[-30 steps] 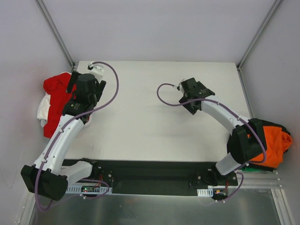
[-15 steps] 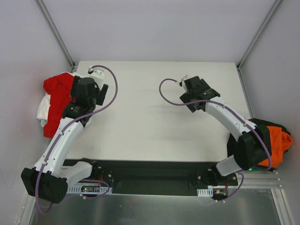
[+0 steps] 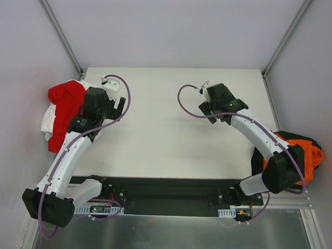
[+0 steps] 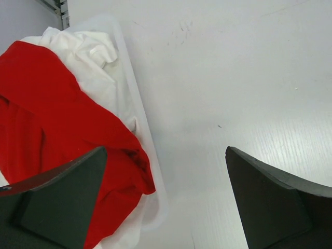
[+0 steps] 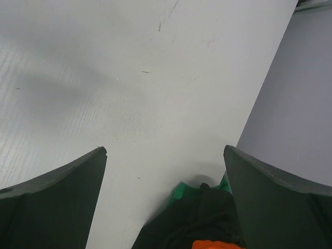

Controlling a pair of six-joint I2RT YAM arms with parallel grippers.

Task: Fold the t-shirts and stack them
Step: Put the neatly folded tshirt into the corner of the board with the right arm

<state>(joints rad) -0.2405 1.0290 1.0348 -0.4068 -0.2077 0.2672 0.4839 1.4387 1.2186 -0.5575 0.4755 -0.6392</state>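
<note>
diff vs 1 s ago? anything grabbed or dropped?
Nothing was grabbed or released: the left gripper and right gripper stayed open and empty. The left wrist swung slightly right, away from the red t-shirt. The right arm's elbow dropped toward the near edge, uncovering more of the orange t-shirt. Both shirt piles stayed put.

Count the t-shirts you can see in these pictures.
5: red shirt over white shirt at the table's left edge; orange shirt, black shirt and green shirt at its right edge. More may lie hidden underneath.
</note>
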